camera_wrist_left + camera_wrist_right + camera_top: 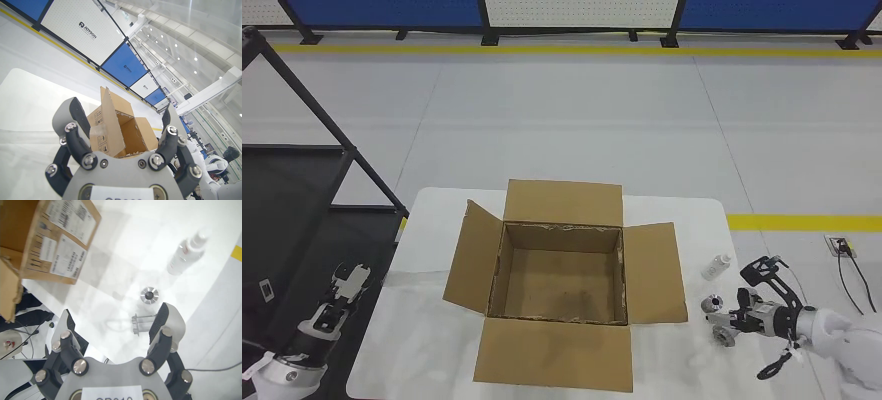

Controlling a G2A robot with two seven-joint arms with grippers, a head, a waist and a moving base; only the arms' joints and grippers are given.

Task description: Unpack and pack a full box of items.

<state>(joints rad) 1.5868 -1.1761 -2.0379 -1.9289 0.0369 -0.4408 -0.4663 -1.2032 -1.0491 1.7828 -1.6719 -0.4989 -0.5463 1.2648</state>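
Hovering wide open, the right pincer (115, 313) is poised over a small grey part (140, 323), near a slotted metal piece (149, 295) and white bottle (186, 255) on the surface (122, 234). The box (554, 352) at mid-surface appears emptied, so repacking is judged due: descent and closure are needed. The left pincer (122, 106) is open too.

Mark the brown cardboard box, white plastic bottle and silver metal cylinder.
brown cardboard box (560, 290): top view, floor.
white plastic bottle (181, 259): right wrist view, body.
silver metal cylinder (153, 293): right wrist view, top rim.
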